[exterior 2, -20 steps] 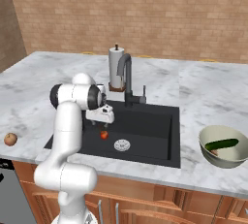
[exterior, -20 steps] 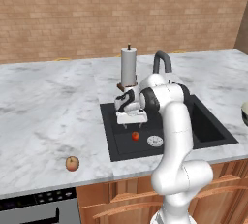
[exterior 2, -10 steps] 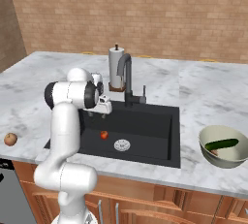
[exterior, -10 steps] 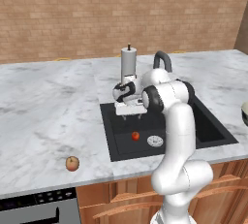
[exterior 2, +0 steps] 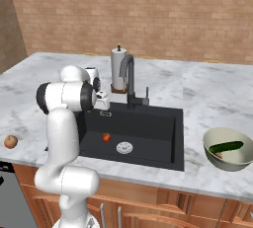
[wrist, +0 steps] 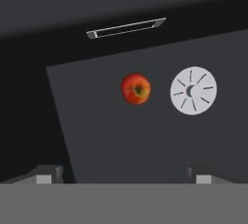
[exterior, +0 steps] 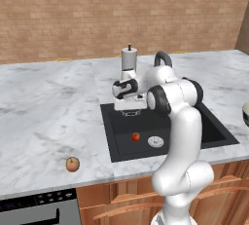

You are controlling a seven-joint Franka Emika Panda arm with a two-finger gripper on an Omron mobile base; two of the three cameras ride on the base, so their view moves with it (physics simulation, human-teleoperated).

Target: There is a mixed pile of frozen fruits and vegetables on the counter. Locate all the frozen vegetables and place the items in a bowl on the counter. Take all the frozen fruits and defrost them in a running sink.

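Had hand [exterior: 130, 113] spread wide, grasping nothing, poised over back-left part of sink [exterior: 214, 130]. Saw red ball [wrist: 135, 88] lying loose on sink floor, just beside round silver drain [wrist: 193, 90]. Orange-tan ball [exterior: 72, 164] sat on table [exterior: 44, 107], well apart from sink, near front edge. Bowl [exterior 2: 212, 136] stood to right of sink, green stick [exterior 2: 226, 146] inside it. Faucet [exterior 2: 129, 76] rose behind sink.

We saw the red ball [wrist: 136, 88] resting on the black sink [exterior: 121, 143] floor beside the drain. The orange-tan ball [exterior: 72, 164] lay on the counter [exterior: 44, 117]; the green stick [exterior 2: 226, 146] lay in the bowl [exterior 2: 210, 150]
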